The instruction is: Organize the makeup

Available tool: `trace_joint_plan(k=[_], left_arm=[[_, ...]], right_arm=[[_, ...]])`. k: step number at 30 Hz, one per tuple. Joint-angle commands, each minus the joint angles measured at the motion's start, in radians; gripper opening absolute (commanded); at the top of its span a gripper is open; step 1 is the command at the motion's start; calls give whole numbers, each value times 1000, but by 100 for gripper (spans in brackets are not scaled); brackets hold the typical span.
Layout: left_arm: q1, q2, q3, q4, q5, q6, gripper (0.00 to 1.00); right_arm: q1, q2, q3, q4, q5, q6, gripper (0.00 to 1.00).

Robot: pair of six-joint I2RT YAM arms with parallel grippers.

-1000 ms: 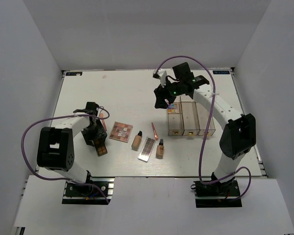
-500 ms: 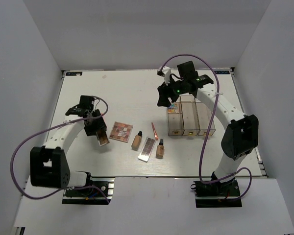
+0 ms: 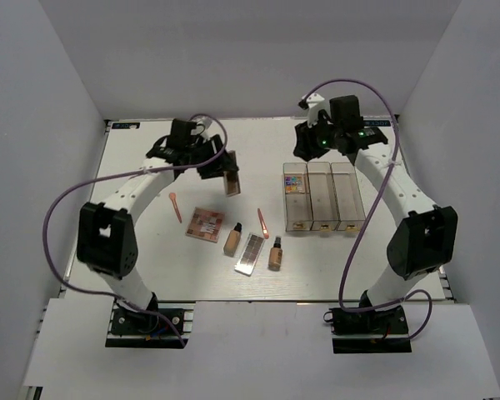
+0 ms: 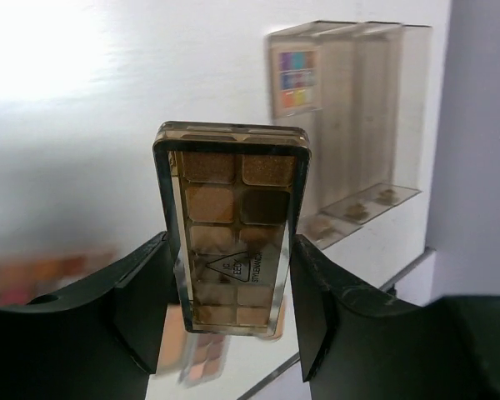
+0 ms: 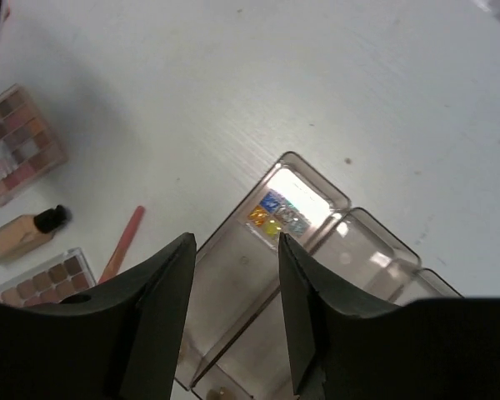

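We grip a gold-brown eyeshadow palette (image 4: 231, 208) in our left pincer (image 4: 231, 287) above the surface (image 3: 150, 250), our right pincer (image 5: 233, 283) partly open and empty by the clear organizer (image 3: 340, 200), which holds one multicolour palette (image 3: 294, 181), while a pink palette (image 3: 205, 223), a brown palette (image 3: 250, 252), two bottles (image 3: 232, 239) and a pink stick (image 3: 263, 222) lie unsorted.

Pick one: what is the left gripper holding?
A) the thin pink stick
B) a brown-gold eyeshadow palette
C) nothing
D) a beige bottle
B: the left wrist view shows the brown-gold palette clamped upright between the two fingers of the left gripper, and the top view shows it lifted clear of the table.
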Motion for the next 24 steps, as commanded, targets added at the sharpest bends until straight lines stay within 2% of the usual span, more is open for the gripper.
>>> trace_joint_plan(k=[1, 5, 15, 18, 22, 24], left_arm=[[-91, 71, 142, 89, 76, -54, 25], [-177, 230, 312, 85, 66, -83, 25], [-338, 496, 593, 92, 14, -168, 26], [-366, 556, 656, 69, -15, -184, 26], [-376, 585, 665, 46, -72, -206, 27], [-386, 594, 674, 33, -91, -209, 31]], right_arm=[[-39, -86, -29, 92, 90, 48, 50], [-77, -135, -78, 138, 119, 69, 51], [-165, -215, -164, 176, 107, 108, 52], [-180, -223, -173, 178, 95, 114, 52], [-194, -226, -182, 183, 82, 122, 52], [-200, -231, -192, 186, 75, 125, 52]])
